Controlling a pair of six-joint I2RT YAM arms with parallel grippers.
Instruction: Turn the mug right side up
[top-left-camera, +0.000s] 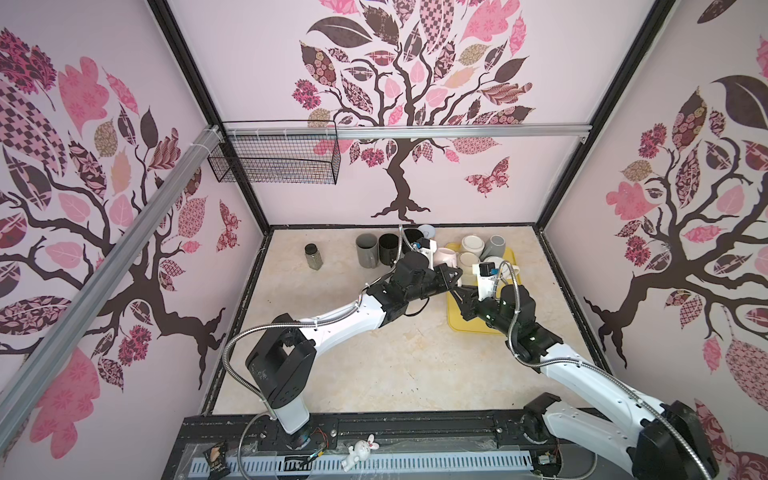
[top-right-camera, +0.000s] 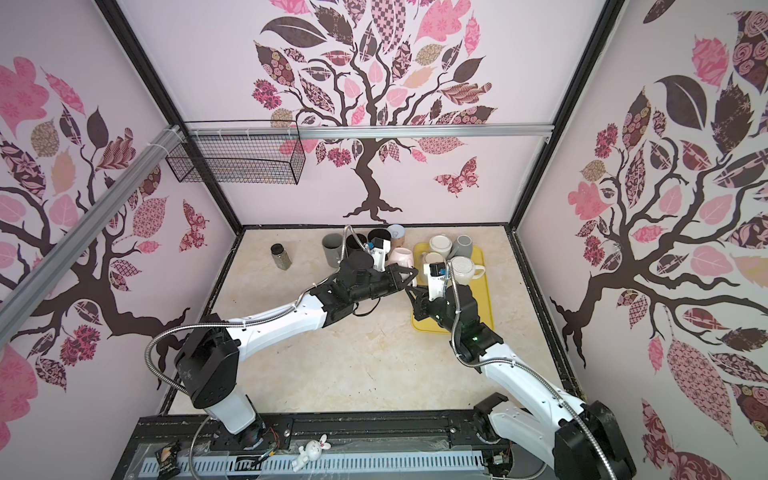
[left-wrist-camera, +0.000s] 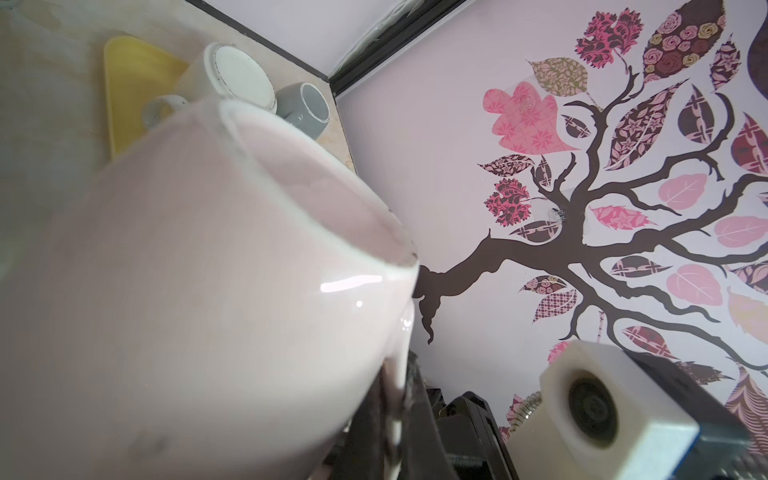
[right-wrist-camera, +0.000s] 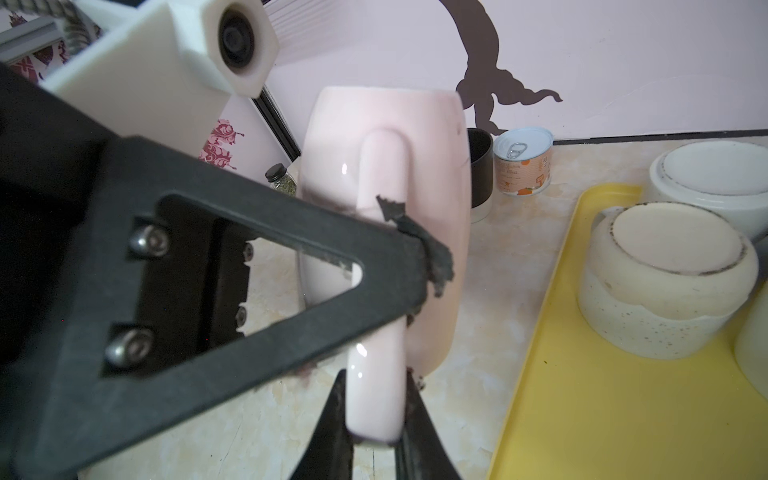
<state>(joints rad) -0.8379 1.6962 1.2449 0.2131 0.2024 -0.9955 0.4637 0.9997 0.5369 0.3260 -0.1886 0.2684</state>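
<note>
Beige marble-look tabletop (top-left-camera: 374, 365), pink walls with tree decals. Left gripper (top-left-camera: 455, 275) is clamped on the handle of the pink mug (top-left-camera: 444, 254). Right gripper (right-wrist-camera: 374, 409) is closed on the mug's handle (right-wrist-camera: 382, 174), a finger either side, lower centre of the right wrist frame. Mug sits between both grippers, right of centre in both top views, just left of the yellow tray (top-left-camera: 461, 322); can't tell if it touches the table. Cream mug (right-wrist-camera: 665, 282) sits bottom-up on the tray. Tin can (right-wrist-camera: 523, 162) is behind the mug, upper centre of frame: orange fruit pictures on the label, writing too blurred to read.
</note>
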